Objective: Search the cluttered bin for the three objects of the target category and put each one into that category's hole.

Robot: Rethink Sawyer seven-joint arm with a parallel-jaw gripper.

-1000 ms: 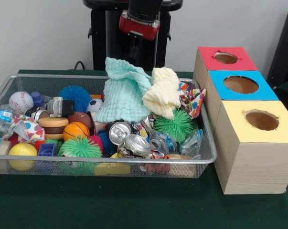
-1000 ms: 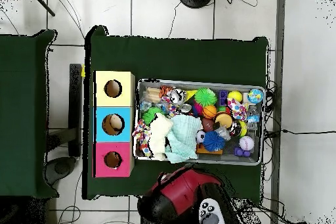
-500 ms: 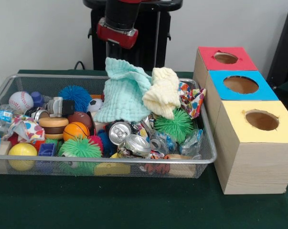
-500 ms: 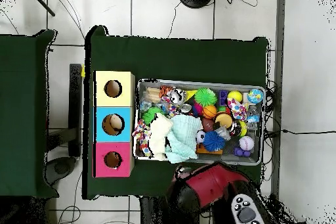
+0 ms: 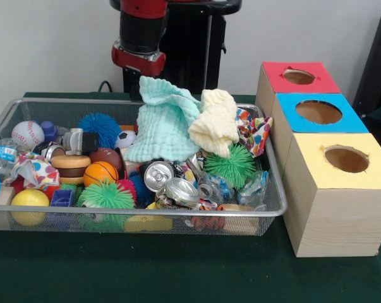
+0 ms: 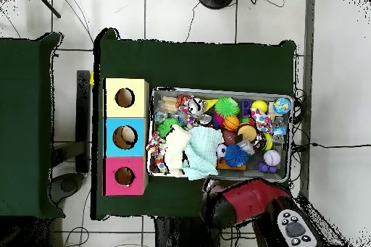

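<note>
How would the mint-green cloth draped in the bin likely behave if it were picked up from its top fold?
The mint-green cloth would probably hang limp: it lies in soft folds, draped over the clutter. It looks light, so lifting should be easy. Since it rests against the pale yellow cloth, it may well drag that one along.

No legible text, label, brand, number or sign found in either view. The crushed cans (image 5: 171, 183) in the wire bin (image 5: 275, 208) show bare metal ends only; any print on their sides cannot be read. The three boxes (image 5: 323, 151) carry plain red, blue and yellow tops without lettering. The patterned cloth (image 5: 253, 131) shows coloured shapes, not characters.
</note>
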